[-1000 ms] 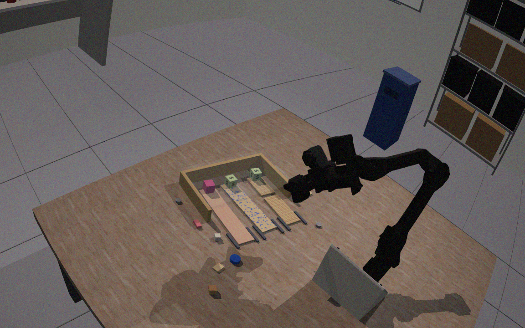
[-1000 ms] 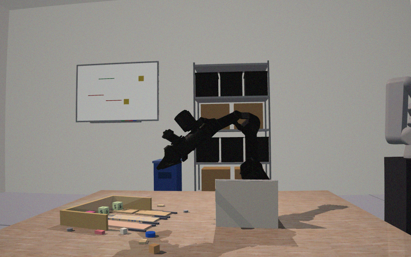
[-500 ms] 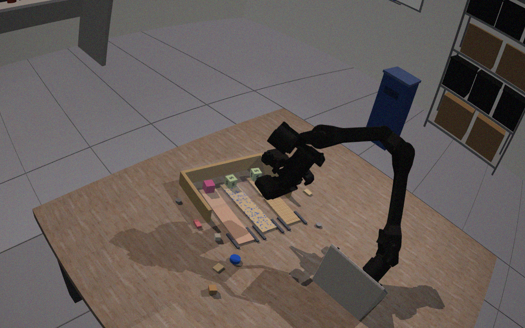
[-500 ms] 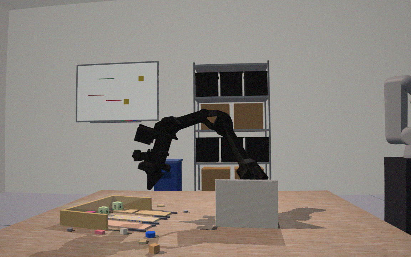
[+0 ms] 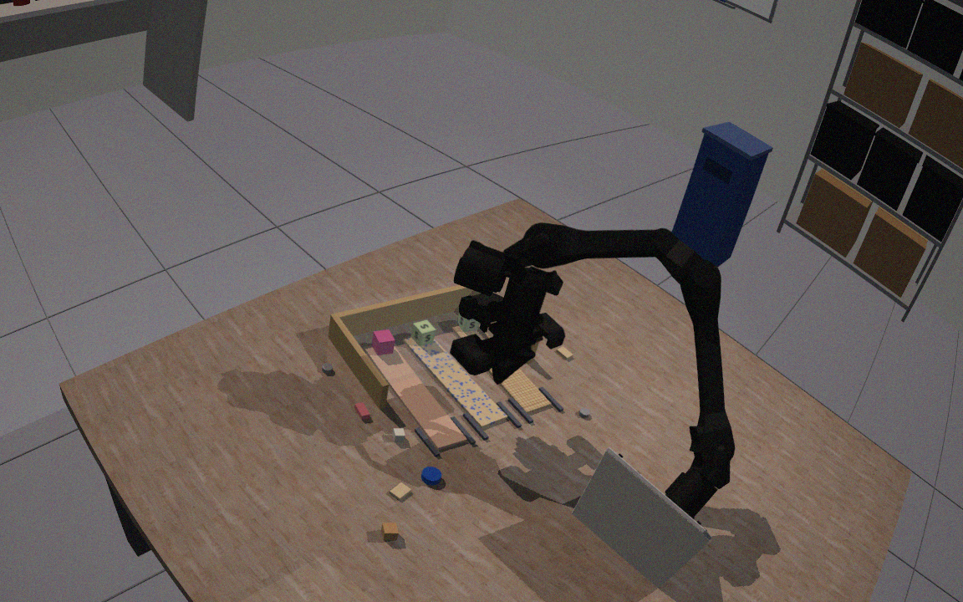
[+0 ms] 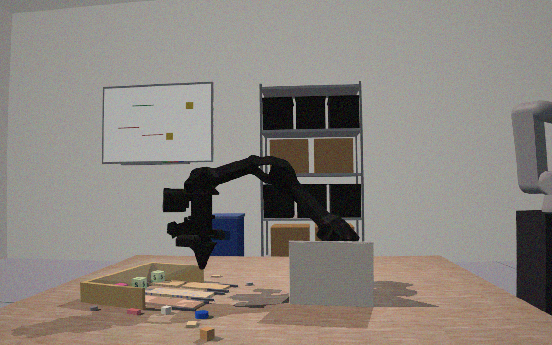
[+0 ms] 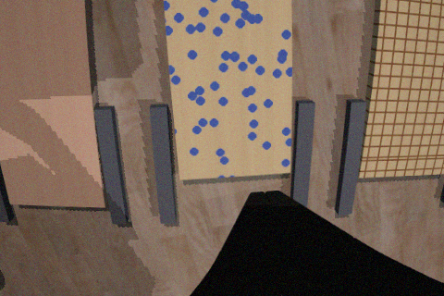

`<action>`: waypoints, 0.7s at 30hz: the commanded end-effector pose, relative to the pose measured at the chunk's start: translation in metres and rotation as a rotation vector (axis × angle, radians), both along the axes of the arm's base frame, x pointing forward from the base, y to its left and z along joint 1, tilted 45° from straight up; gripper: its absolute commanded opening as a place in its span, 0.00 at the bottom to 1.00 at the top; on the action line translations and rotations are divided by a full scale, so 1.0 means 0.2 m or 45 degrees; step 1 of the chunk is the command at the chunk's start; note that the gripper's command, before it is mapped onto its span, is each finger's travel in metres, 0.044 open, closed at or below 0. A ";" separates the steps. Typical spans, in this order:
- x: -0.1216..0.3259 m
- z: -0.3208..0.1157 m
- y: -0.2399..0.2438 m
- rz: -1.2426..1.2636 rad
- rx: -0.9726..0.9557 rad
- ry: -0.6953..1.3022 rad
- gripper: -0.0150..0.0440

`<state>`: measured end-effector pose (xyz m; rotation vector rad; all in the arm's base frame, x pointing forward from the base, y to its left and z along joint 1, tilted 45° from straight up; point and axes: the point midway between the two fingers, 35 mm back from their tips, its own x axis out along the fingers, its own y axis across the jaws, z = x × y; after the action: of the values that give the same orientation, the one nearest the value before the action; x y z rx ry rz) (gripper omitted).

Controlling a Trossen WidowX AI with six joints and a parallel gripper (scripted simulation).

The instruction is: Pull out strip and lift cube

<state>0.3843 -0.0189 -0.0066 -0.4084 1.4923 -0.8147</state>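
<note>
From my remote station I report a wooden table (image 5: 282,538) (image 6: 419,279) (image 7: 69,264) bearing the black arm (image 5: 705,336) (image 6: 308,201), bent over the work. A grey panel (image 5: 638,516) (image 6: 331,274) stands in front of the arm's base in the exterior view. The three-sided wooden frame (image 5: 358,359) (image 6: 112,293) surrounds the strips' far ends. My gripper (image 5: 500,376) (image 6: 202,267) (image 7: 265,205) points down, clenched on nothing, its tips raised above the table; the wrist view shows them just off the dotted strip's near end. That blue-dotted strip (image 5: 462,385) (image 6: 183,293) (image 7: 231,79) is in one piece, lying between the plain pinkish strip (image 5: 421,400) (image 6: 175,302) (image 7: 42,32) and the gridded strip (image 5: 526,390) (image 6: 205,286) (image 7: 409,79), which is divided by a gap. The labelled cube (image 5: 424,332) (image 6: 139,282), green and marked S, sits at the dotted strip's far end, inside the frame. A similar green cube (image 5: 468,323) (image 6: 157,275) is at the gridded strip's far portion; a magenta cube (image 5: 383,342) (image 6: 120,284) is at the plain one's far end.
</note>
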 end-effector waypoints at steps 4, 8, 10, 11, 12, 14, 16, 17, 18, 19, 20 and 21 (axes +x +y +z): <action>0.00 -0.05 -0.03 -0.006 0.002 0.002 0.25; 0.00 -0.07 -0.06 -0.006 0.002 0.001 0.25; 0.00 -0.08 -0.07 -0.006 0.002 0.001 0.25; 0.00 -0.09 -0.07 -0.006 0.002 0.001 0.25; 0.00 -0.09 -0.08 -0.006 0.002 0.001 0.25; 0.00 -0.11 -0.09 -0.006 0.002 0.001 0.25; 0.00 -0.12 -0.10 -0.006 0.002 0.001 0.25; 0.00 -0.13 -0.11 -0.006 0.002 0.001 0.25; 0.00 -0.13 -0.11 -0.006 0.002 0.001 0.25; 0.00 -0.14 -0.12 -0.006 0.002 0.001 0.25; 0.00 -0.14 -0.12 -0.006 0.002 0.001 0.25; 0.00 -0.15 -0.13 -0.006 0.002 0.001 0.25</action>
<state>0.3857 -0.0411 -0.0323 -0.3971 1.4916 -0.8176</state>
